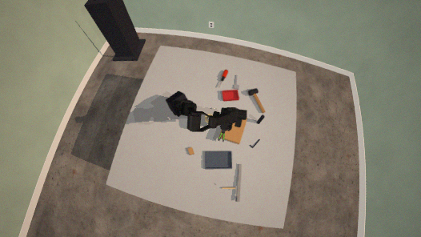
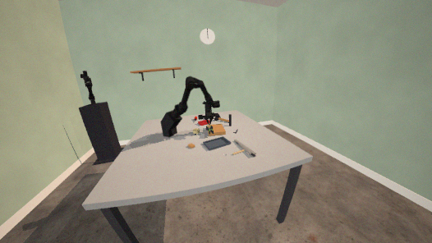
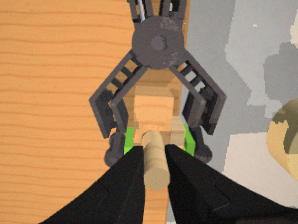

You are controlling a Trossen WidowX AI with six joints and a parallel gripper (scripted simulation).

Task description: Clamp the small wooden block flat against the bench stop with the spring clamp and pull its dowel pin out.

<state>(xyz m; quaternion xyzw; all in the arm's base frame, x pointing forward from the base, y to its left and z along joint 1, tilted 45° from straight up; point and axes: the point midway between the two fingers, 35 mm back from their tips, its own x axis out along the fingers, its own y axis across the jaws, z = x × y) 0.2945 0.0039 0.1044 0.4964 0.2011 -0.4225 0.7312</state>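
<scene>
In the wrist view my gripper [image 3: 154, 154] is shut on the light wooden dowel pin [image 3: 153, 157], which stands over the small wooden block [image 3: 154, 115]. The block lies on the orange wooden board [image 3: 63, 83]. The dark spring clamp [image 3: 157, 50] with green handles and green jaw pads has its jaws on both sides of the block. I cannot tell whether the pin's lower end is still in the block's hole. In the top view the gripper [image 1: 224, 127] hovers at the board's [image 1: 236, 132] left edge, by the clamp's green handles [image 1: 221, 137].
On the table lie a red box [image 1: 230, 95], a screwdriver [image 1: 222, 76], a hammer [image 1: 257, 100], a grey tray [image 1: 217, 159], a small orange block [image 1: 190, 150], a metal ruler [image 1: 238, 182], a pencil [image 1: 228, 187] and a hex key [image 1: 254, 143]. A black pedestal [image 1: 114, 28] stands off the table.
</scene>
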